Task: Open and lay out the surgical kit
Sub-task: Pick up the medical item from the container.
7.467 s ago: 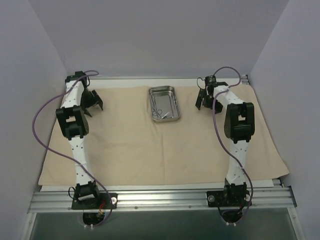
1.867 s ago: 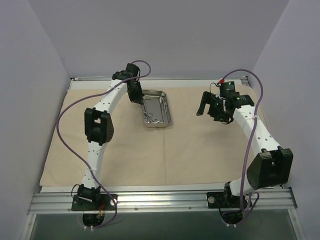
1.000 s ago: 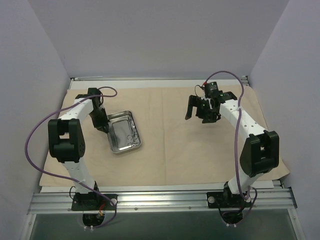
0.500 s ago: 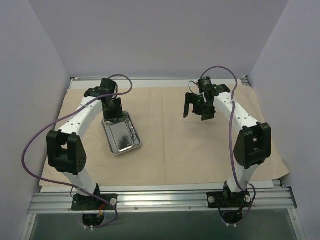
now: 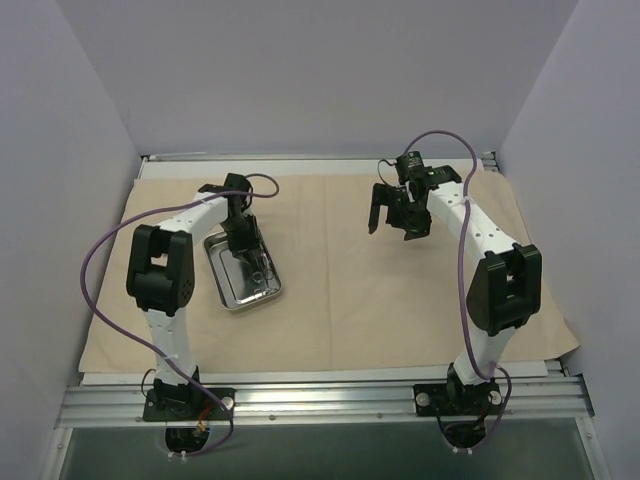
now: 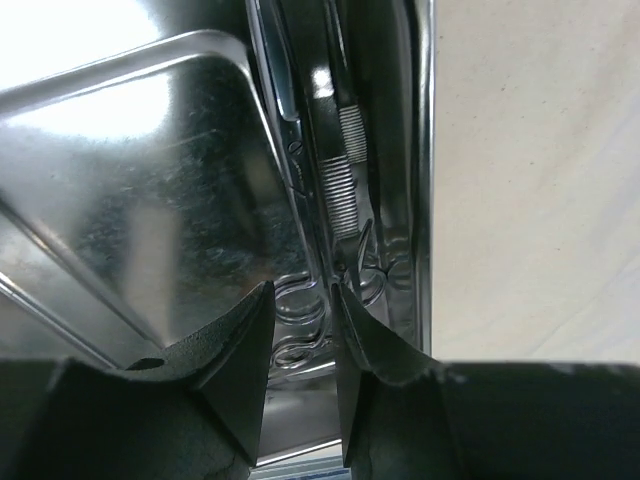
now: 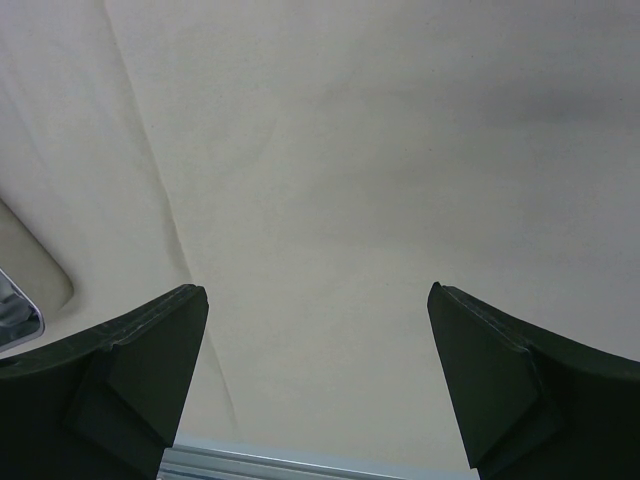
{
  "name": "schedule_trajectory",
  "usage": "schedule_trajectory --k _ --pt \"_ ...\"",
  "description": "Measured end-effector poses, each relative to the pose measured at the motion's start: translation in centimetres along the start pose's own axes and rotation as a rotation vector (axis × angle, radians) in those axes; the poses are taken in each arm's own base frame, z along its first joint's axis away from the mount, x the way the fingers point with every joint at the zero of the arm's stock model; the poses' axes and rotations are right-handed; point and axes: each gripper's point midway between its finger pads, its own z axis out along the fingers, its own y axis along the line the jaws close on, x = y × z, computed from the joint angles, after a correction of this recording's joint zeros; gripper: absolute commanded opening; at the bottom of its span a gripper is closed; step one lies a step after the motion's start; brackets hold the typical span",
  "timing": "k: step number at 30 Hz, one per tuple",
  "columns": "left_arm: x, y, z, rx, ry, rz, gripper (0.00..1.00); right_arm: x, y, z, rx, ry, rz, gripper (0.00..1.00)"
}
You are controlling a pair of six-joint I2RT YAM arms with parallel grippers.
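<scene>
The beige cloth wrap point(image 5: 380, 300) lies spread flat over the table. The shiny steel tray point(image 5: 232, 283) sits on its left part, with thin metal instruments point(image 5: 262, 276) along its right side. My left gripper point(image 5: 247, 250) reaches down into the tray. In the left wrist view its jaws point(image 6: 302, 290) stand a narrow gap apart just over the ring handles of the instruments point(image 6: 340, 170), inside the tray point(image 6: 150, 180). My right gripper point(image 5: 392, 222) hovers wide open over bare cloth at the back right. It holds nothing in the right wrist view point(image 7: 315, 290).
Grey walls close in the left, right and back sides. An aluminium rail point(image 5: 320, 395) runs along the near edge with both arm bases on it. The cloth point(image 7: 330, 150) has a few shallow creases. Purple cables loop off both arms.
Earlier my left gripper dragged the tray from the back centre to the left. In the last half second it moved from the tray's far rim into the tray. The right gripper had risen higher over the cloth earlier.
</scene>
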Motion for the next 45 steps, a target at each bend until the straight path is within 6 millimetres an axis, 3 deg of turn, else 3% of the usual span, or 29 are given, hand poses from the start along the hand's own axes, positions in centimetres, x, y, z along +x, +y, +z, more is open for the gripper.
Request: schedule_trajectory --k 5,11,18,20,25,35,37,38,39,40,42,45 --pt "-0.5 -0.6 0.6 0.012 -0.003 -0.026 0.43 -0.2 -0.5 0.0 0.005 -0.003 -0.013 1.00" --pt "-0.2 -0.8 1.1 -0.011 0.001 -0.028 0.43 1.6 -1.8 1.7 0.026 0.042 -0.002 1.00" --pt "0.0 -0.7 1.9 -0.030 0.016 -0.030 0.42 2.0 -2.2 1.7 0.031 0.046 0.004 1.00" --pt "-0.1 -0.7 2.0 -0.033 0.023 -0.031 0.38 1.9 -2.2 1.5 0.028 0.040 0.003 1.00" --pt "-0.2 -1.2 2.0 -0.026 0.027 -0.025 0.16 1.8 -2.2 1.3 0.027 0.034 0.005 1.00" --pt "-0.3 -0.3 1.5 -0.072 -0.005 -0.004 0.05 1.8 -2.3 1.3 0.027 0.032 0.008 1.00" --pt "-0.3 0.2 1.2 -0.096 -0.016 0.007 0.10 1.8 -2.3 1.4 0.027 0.033 0.008 1.00" --pt "-0.3 0.6 1.1 -0.112 -0.023 0.013 0.19 1.8 -2.3 1.4 0.028 0.033 0.008 1.00" --pt "-0.2 0.9 1.0 -0.126 -0.025 0.020 0.35 1.8 -2.3 1.4 0.028 0.034 0.008 1.00" --pt "0.0 1.3 0.9 -0.137 -0.023 0.027 0.39 1.9 -2.4 1.4 0.028 0.035 0.009 1.00" --pt "0.4 1.8 0.6 -0.153 -0.018 0.032 0.46 2.2 -2.5 1.5 0.031 0.042 0.009 1.00" --pt "1.1 2.2 -0.2 -0.157 -0.018 0.040 0.46 2.7 -2.7 1.8 0.037 0.055 0.011 1.00"
